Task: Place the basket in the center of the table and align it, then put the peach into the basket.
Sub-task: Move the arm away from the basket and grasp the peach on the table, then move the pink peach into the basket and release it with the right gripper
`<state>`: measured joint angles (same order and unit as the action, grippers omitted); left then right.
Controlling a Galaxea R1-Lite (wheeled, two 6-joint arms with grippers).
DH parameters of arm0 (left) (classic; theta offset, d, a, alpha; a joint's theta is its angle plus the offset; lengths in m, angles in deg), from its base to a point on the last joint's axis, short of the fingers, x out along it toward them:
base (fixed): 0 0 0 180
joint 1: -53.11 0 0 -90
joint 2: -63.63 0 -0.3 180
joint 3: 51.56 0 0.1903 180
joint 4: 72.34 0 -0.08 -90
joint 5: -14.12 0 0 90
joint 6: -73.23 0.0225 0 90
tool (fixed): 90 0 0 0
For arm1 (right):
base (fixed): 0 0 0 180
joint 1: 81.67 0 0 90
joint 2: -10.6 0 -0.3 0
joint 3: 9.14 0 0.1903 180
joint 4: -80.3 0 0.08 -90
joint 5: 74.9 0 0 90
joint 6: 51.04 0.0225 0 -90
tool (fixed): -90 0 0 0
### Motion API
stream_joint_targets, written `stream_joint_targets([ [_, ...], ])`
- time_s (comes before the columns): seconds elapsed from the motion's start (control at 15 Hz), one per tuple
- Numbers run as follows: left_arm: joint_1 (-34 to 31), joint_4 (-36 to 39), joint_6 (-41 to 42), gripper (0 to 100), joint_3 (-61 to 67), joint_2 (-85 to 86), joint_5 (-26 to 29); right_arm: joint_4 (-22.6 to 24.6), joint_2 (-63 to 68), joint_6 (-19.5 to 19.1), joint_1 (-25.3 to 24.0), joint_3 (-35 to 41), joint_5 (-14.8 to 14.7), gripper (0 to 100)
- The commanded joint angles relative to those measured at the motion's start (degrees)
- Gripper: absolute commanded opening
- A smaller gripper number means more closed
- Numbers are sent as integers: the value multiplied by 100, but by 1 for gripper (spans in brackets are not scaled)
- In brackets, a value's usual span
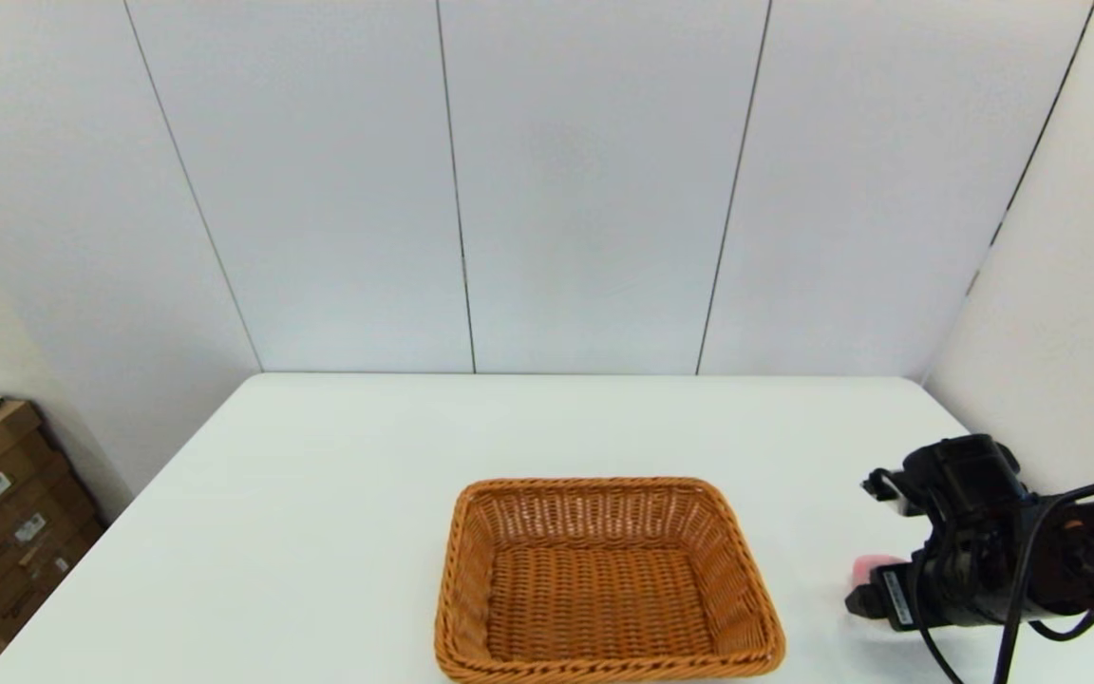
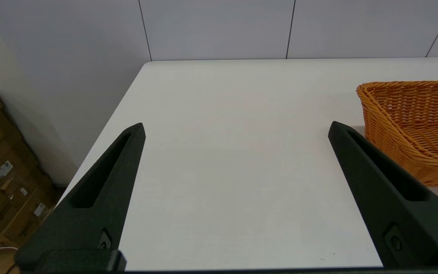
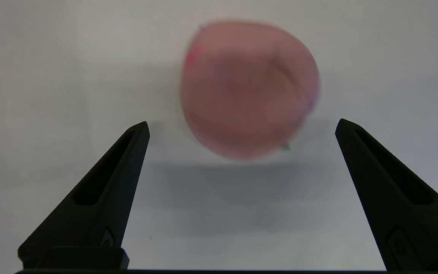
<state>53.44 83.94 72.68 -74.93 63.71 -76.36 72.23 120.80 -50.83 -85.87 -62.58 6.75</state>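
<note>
With the basket (image 1: 609, 581) centred, your right gripper (image 3: 242, 125), jaws wide and empty, must straddle the peach (image 3: 249, 89) and close.

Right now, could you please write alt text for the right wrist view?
The right hand is open just short of the pink peach, which lies on the white table, its black fingers spread wider than the fruit.

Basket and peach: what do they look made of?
Basket: woven wicker or a plastic imitation, orange-brown with a slight sheen; the crossed strands and braided rim show clearly, but the look cannot settle which. Peach: matte, soft pink skin with no glare, probably foam or flocked plastic; it is blurred, lying ahead of the open right claw.
</note>
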Motion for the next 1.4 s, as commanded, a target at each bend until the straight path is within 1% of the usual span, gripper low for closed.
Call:
stream_joint_targets([
  [0.07, 2, 0, 11, 100, 0, 1, -4, 87, 284, 14, -36, 2, 18, 100],
  [0.13, 2, 0, 11, 100, 0, 10, -4, 87, 266, 32, -36, 2, 18, 0],
  [0.93, 2, 0, 20, 100, 0, 1, -4, 87, -789, 23, -89, 63, 18, 0],
  [1.0, 2, 0, 20, 100, 0, 1, -4, 87, -1158, 50, -291, 63, 44, 0],
  [1.07, 2, 0, 20, 100, 0, 1, -4, 70, -1641, 94, -555, 63, 193, 0],
  [1.13, 2, 0, 20, 100, 0, 10, -4, -1, -2327, 252, -1082, 28, 404, 0],
  [1.2, 2, 0, 20, 100, 0, 1, -4, -80, -2757, 384, -1654, -34, 431, 0],
  [1.27, 2, 0, 20, 100, 0, 1, -4, -264, -3003, 445, -2146, -157, 387, 0],
  [1.4, 2, 0, 20, 100, 0, 10, -13, -888, -3302, 612, -3016, -491, 404, 0],
])
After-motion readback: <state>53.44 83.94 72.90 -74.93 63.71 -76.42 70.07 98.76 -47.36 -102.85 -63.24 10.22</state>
